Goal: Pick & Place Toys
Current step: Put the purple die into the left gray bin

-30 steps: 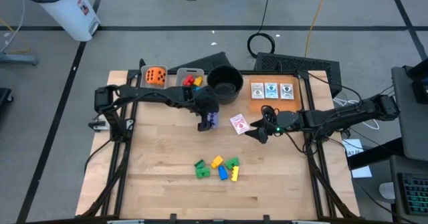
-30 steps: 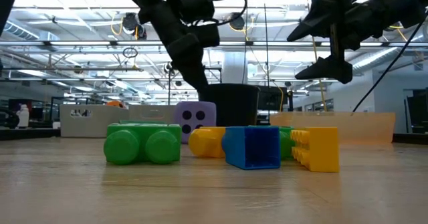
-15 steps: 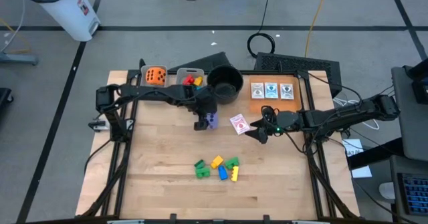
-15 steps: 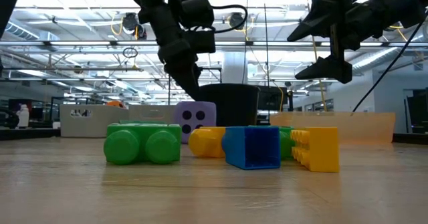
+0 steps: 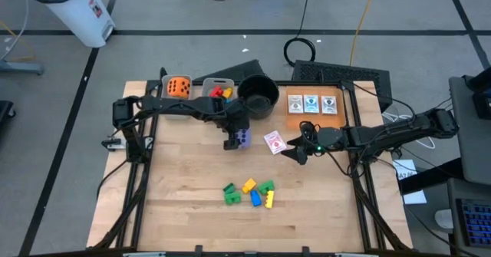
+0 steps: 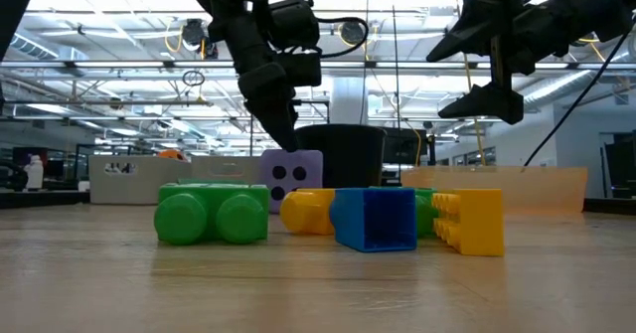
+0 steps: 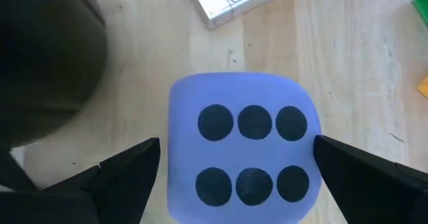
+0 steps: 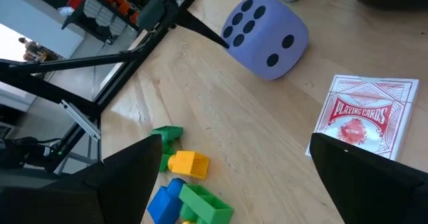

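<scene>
- Purple die (image 5: pixel 242 138): rests on the wooden worktop (image 5: pixel 184 188), just in front of the round black pot (image 5: pixel 258 96). Six-pip face up in the left wrist view, the two rows of three pips running across that picture; a two-pip face shows to the right wrist camera. A cube, so no long axis.
- Left gripper (image 5: pixel 232 140): directly over the purple die, fingers (image 7: pixel 127 164) spread wide apart, one on each side of the die's top face. Whether either finger touches the die cannot be told.
- Right gripper (image 5: pixel 294 151): hangs above the worktop just right of the playing-card box (image 5: pixel 274 142), fingers (image 8: pixel 127 160) spread apart, nothing between them.
- Playing-card box: lies flat, red face up, between the purple die and the right gripper; long axis slightly skewed from the worktop's front-to-back line in the high view.
- Block cluster (image 5: pixel 248 193): green, yellow and blue blocks lying touching or just beside one another near the front centre of the worktop, well apart from both grippers. In the low view a green two-stud block (image 6: pixel 212 213) lies on its side, studs toward the camera.
- Orange die (image 5: pixel 179 87): sits in a grey bin at the back left.
- Red and yellow blocks (image 5: pixel 219 93): in the neighbouring grey bin, beside the pot.
- Three picture cards (image 5: pixel 311 103): laid in a row in the tray at the back right.
</scene>
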Robot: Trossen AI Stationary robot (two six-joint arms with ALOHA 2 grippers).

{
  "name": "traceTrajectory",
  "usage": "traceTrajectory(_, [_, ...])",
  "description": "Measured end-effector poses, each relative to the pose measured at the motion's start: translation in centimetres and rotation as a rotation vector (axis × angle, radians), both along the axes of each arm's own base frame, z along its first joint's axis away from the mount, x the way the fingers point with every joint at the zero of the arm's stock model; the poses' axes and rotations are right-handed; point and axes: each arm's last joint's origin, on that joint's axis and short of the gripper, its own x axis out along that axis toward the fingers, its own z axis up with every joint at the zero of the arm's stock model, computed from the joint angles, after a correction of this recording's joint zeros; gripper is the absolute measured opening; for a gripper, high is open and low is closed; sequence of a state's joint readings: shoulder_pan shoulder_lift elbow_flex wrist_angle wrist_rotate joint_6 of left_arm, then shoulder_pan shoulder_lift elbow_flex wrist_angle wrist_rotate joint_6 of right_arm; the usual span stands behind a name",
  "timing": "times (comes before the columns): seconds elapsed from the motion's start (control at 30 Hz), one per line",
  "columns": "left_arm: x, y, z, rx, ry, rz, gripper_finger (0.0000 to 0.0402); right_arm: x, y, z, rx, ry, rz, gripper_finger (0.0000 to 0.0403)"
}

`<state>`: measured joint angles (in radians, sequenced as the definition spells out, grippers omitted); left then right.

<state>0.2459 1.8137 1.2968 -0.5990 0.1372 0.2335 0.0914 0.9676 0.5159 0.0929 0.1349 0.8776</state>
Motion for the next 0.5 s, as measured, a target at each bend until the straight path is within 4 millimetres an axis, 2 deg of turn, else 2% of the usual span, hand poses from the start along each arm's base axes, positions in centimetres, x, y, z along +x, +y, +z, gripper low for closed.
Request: traceTrajectory(0.5, [0.3, -1.4, -0.4, -0.040, 0.019, -0.005, 0.0397, 0.0, 0.0, 0.0, 0.000, 0.000, 0.000, 0.0375])
